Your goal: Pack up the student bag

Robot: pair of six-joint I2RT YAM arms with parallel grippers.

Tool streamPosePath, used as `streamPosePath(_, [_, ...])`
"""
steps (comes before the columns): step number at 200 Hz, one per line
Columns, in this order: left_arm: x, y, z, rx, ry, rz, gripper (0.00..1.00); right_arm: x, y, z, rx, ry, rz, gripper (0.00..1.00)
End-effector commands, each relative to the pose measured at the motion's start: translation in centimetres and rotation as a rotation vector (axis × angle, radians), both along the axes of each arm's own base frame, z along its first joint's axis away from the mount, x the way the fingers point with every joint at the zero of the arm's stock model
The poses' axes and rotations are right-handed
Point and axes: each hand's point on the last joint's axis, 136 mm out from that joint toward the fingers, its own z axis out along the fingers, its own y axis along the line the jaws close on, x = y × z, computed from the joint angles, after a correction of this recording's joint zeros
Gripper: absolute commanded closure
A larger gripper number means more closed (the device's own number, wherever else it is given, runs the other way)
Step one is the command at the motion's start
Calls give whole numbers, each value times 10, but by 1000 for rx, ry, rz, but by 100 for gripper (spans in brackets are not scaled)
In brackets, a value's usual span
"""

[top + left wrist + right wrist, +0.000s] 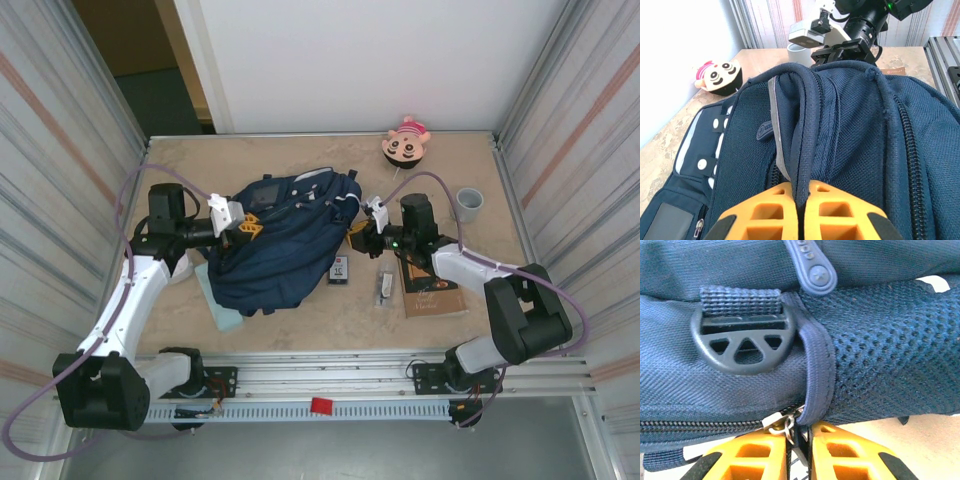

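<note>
At centre-left of the overhead frame, the large navy-blue fabric student bag (285, 245) lies apparently zipped, left gripper (801, 192) pinched tight on its dark fabric edge (805, 125) and right gripper (800, 432) narrowed onto the metal zip pull (785, 426), so packing looks barely begun: brown book (432, 290), grey cup (468, 204) and pink plush toy (406, 146) lie outside.

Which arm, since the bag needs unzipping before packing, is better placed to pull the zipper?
Right. The right gripper pinches the zipper pull on the student bag; the left gripper is clamped on the bag's fabric edge, steadying it.
</note>
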Motion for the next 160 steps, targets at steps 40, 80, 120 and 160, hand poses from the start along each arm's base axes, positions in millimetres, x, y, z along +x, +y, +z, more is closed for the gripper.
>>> streamPosePath(40, [6, 0, 40, -53, -139, 15, 100, -5, 7, 23, 62, -8, 49, 95])
streamPosePath(80, [26, 9, 30, 41, -180, 218, 100, -30, 21, 36, 49, 20, 99, 96])
streamPosePath(120, [40, 16, 14, 120, -182, 347, 100, -65, 41, 48, 26, 62, 185, 96])
streamPosePath(160, [37, 10, 15, 93, -180, 326, 100, -81, 50, 63, 59, 70, 216, 96])
